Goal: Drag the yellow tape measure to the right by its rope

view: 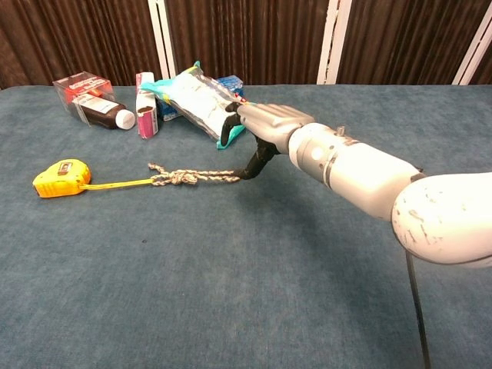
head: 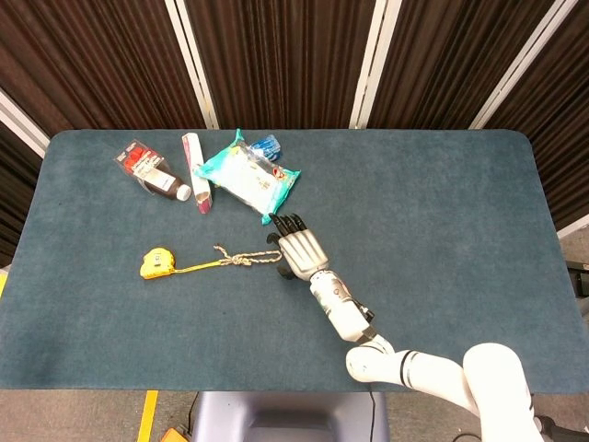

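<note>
The yellow tape measure (head: 157, 263) (view: 61, 178) lies on the blue-green table (head: 414, 212) at the left. Its yellow tape leads right into a knotted rope (head: 247, 260) (view: 188, 178) that lies flat. My right hand (head: 299, 249) (view: 261, 123) hovers just right of the rope's free end, fingers apart and pointing toward the far side. Its thumb reaches down to the table right by the rope's tip. It holds nothing. My left hand shows in neither view.
At the back left lie a packaged dark bottle (head: 152, 172) (view: 92, 100), a white and pink tube (head: 197, 172) (view: 146, 104), a teal bag (head: 248, 177) (view: 204, 100) and a small blue item (head: 267, 145) behind it. The bag sits close behind my right hand.
</note>
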Robot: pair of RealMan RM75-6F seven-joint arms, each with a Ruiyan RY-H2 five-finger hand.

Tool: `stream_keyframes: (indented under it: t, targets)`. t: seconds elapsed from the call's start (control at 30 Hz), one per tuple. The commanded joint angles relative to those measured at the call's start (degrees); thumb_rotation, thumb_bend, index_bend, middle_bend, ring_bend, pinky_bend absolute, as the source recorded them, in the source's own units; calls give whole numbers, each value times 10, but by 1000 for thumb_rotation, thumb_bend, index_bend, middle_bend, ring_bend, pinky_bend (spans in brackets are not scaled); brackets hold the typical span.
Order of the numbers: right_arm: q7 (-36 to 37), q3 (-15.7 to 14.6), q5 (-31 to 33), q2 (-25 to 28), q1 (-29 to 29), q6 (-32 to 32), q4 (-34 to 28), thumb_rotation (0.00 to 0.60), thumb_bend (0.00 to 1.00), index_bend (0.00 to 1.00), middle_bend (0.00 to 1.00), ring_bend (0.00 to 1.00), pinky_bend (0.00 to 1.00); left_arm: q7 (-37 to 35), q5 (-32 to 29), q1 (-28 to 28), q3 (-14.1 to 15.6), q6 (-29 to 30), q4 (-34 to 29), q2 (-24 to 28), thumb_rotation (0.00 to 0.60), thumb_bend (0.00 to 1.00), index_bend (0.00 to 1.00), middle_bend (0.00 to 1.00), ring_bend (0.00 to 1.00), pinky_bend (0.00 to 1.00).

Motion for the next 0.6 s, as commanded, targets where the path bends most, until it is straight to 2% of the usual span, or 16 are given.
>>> stream_keyframes:
  t: [0.03,0.6]
  targets:
    - [6,-6,2,-7,6,-4,14,600,400,428,54,40,0,5,-4,0,-1,-3,-4,-1,600,407,143,0,0,112]
    - [31,-12,8,-68,40,-17,113,600,401,510,62,52,0,6,-8,3,-4,-2,-6,0,600,406,143,0,0,113]
